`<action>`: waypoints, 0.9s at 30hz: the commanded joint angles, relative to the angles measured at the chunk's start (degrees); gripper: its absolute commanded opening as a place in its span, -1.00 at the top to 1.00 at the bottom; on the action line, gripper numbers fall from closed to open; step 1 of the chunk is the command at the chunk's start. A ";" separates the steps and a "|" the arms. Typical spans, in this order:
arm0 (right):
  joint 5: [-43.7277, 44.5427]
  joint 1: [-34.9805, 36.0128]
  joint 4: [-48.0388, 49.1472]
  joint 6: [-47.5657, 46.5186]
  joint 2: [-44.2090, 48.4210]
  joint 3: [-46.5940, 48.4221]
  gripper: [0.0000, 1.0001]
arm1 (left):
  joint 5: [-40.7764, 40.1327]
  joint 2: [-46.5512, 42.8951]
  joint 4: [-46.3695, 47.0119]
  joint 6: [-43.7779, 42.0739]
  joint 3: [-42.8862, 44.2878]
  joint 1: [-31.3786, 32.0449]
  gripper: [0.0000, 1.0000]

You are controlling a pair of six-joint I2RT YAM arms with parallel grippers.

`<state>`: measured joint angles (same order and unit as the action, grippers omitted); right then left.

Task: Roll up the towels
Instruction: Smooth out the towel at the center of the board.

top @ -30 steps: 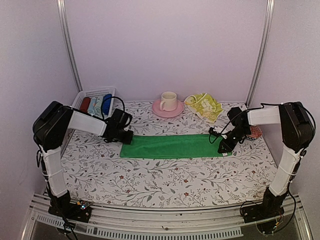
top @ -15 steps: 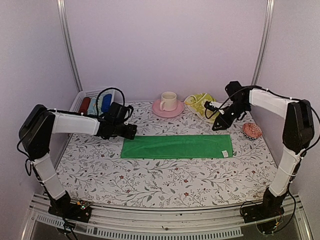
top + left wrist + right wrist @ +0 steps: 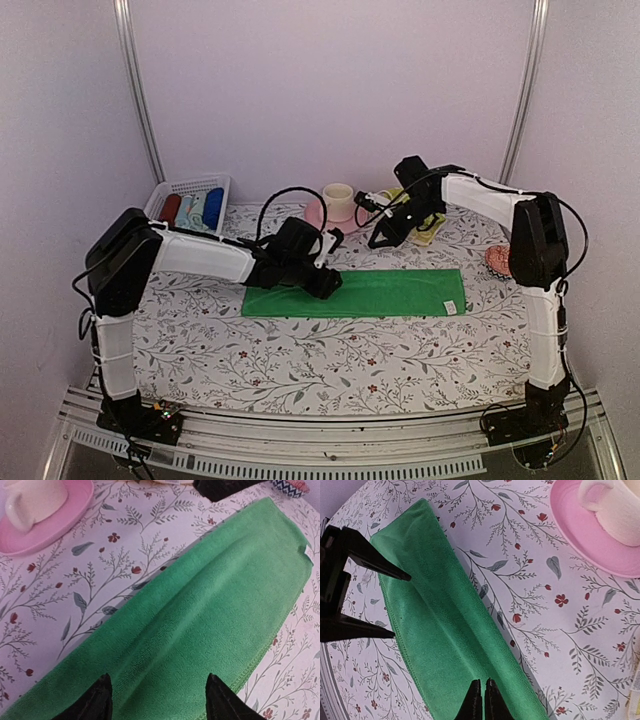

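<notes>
Lilac walls [image 3: 330, 90] close in a tabletop [image 3: 300, 360] printed with leafy sprigs and small red flowers. On it I see the green towel [image 3: 400, 293] lying flat as a long narrow strip, left to right across the middle. The yellow towel [image 3: 430, 226] sits crumpled at the back, mostly hidden behind my right arm.

My left end effector [image 3: 325, 283] hangs over the strip's left part with its fingers spread and nothing between them. I cannot tell whether the tips touch the cloth. My right end effector [image 3: 380, 238] is above the bare tabletop between the saucer [image 3: 316, 216] and the green towel, pinched closed on nothing.

Only the wrist views give me the weave: a fine looped pile, a stitched hem and soft ridges running lengthwise. The left wrist view shows a small white tag [image 3: 306, 552] at the far corner. The right wrist view shows the closed fingertips over the strip, and the glossy pink saucer holding a cream cup [image 3: 620, 505]. Only the top view shows the white slatted basket [image 3: 190, 187] at back left.
</notes>
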<state>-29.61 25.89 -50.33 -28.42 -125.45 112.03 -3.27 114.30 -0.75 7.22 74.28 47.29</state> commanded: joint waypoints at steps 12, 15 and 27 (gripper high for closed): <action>-6.63 1.12 3.05 6.84 -14.10 4.78 0.88 | 4.82 7.85 1.91 5.83 1.27 1.49 -0.24; -6.85 1.31 2.56 6.50 -15.34 4.77 0.88 | 4.85 7.47 2.17 6.25 0.56 1.66 -0.23; -4.03 1.31 2.41 7.48 -18.10 4.71 0.88 | 6.35 4.30 5.92 6.21 -2.28 3.65 -0.27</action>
<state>-34.81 27.00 -47.35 -21.65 -141.43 115.57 1.10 120.68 2.72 13.41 73.01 48.88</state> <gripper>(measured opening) 0.060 0.636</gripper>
